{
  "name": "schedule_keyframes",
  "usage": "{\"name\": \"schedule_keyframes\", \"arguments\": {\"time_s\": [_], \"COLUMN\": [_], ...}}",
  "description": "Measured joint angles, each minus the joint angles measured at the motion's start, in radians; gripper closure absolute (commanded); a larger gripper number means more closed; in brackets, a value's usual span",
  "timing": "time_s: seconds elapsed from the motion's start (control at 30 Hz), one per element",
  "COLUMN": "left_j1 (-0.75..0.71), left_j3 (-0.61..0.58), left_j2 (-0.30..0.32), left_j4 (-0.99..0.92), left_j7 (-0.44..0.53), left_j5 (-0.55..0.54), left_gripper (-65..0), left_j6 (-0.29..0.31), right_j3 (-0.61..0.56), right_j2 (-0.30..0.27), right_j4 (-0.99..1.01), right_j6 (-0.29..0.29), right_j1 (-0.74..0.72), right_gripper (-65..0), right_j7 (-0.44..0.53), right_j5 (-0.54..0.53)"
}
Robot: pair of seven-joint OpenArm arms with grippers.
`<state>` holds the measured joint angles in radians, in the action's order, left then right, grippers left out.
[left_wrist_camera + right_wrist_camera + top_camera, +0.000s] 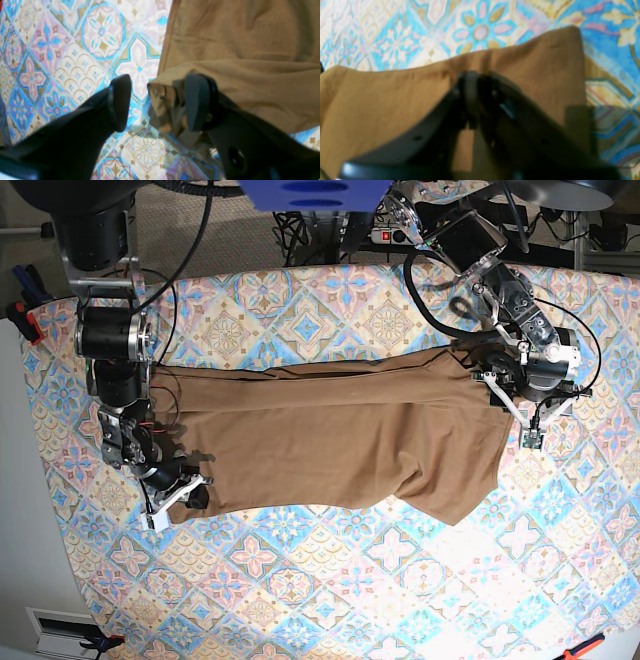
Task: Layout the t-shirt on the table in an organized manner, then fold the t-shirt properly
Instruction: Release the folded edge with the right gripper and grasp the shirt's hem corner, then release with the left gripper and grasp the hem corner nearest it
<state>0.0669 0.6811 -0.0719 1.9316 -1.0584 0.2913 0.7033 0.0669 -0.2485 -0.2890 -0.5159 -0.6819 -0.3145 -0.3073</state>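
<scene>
1. Patterned cloth covers the table (330, 600); cables and stands crowd the upper edge of the base view. The t-shirt (330, 440) lies spread across the middle of that view, long axis left to right, its lower right part hanging in a loose flap.

2. Right gripper (472, 100), at lower left of the base view, is pressed together on the shirt's edge — the wrist view shows the fingers closed with tan fabric all around them. How many layers it caught cannot be told.

3. Left gripper (157, 102), at the right of the base view, stands spread. A bunched shirt corner lies well below its right finger (197, 102); its left finger (121, 102) is over bare cloth.

4. Risks, as I judge them:
   - The right pinch may hold only one layer, so a pull would drag the shirt askew.
   - The left jaws may close beside the corner and miss it.
   - Either finger could snag the tablecloth — lifting it with the shirt.
</scene>
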Motion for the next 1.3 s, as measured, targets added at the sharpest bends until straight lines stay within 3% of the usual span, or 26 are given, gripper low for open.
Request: {"name": "schedule_keyframes", "arguments": {"time_s": [0.13,0.27,0.37,0.53,0.63,0.8,1.03,1.3], "left_j1": [0.0,0.002,0.002,0.008,0.033,0.134,0.36,0.449], "left_j3": [0.0,0.001,0.0,-0.005,-0.042,-0.163,-0.17,-0.231], "left_j2": [0.0,0.0,0.0,0.0,0.0,0.082,0.216,0.238], "left_j4": [0.0,-0.002,-0.002,-0.003,-0.005,-0.066,-0.379,-0.785], "left_j7": [0.0,0.0,0.001,0.0,-0.015,0.006,0.011,0.342], "left_j5": [0.0,0.0,-0.002,-0.001,0.009,-0.008,-0.005,0.003], "left_gripper": [-33.0,-33.0,-33.0,-33.0,-33.6,-33.6,-33.7,-33.7], "left_j6": [0.0,0.0,0.0,0.0,0.0,0.004,0.0,-0.002], "right_j3": [0.005,0.014,0.014,0.011,0.01,0.011,0.011,0.011], "right_j2": [0.0,-0.003,0.002,0.017,0.029,0.044,0.043,0.043], "right_j4": [-0.017,-0.068,-0.237,-0.568,-0.654,-0.668,-0.669,-0.67], "right_j6": [-0.002,-0.046,0.004,0.009,0.004,0.011,0.01,0.011], "right_j1": [0.038,0.137,0.19,0.365,0.38,0.378,0.377,0.378], "right_gripper": [0.0,0.0,0.0,0.0,0.0,0.0,0.0,0.0], "right_j7": [-0.012,0.034,-0.077,-0.203,-0.312,-0.328,-0.333,-0.331], "right_j5": [-0.033,-0.108,-0.061,-0.047,-0.022,-0.009,-0.01,-0.011]}}
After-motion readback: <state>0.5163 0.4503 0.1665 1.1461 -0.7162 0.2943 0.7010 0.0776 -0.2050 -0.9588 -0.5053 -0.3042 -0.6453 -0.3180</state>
